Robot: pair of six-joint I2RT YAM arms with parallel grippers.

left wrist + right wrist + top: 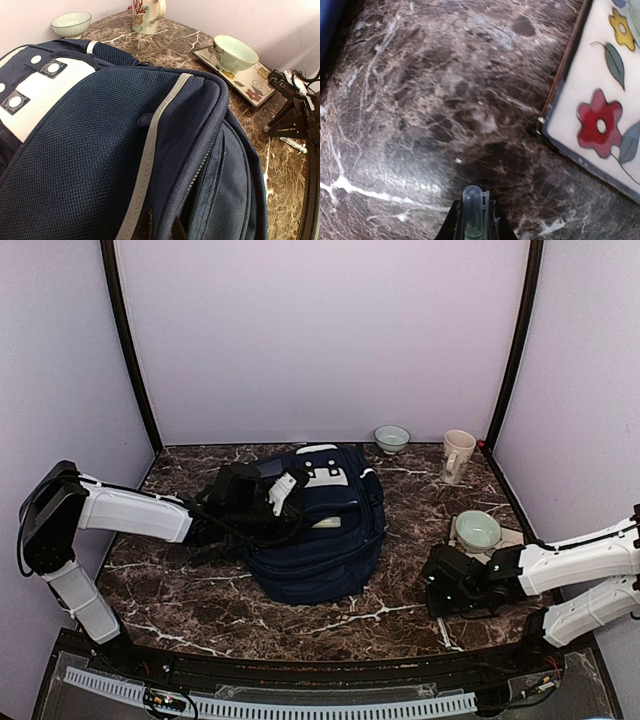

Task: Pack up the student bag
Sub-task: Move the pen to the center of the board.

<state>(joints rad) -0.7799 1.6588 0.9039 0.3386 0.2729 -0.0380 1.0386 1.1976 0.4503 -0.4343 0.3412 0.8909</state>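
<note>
We judge packing barely begun: our left hand pinches the student bag rim, our right hand grips a pen outside it.

a: what did the arms look like?
b: both had smooth white shells on the long links and black housings at the joints. the left arm carried a bulky black block at its elbow.
a: any cables?
b: thin black cables looped loose by the left wrist.
a: and the ends?
b: the left gripper was black with a white part on top. the right gripper was black too, its fingers dark and narrowing to the tips. a small green light glowed on the right arm.
</note>
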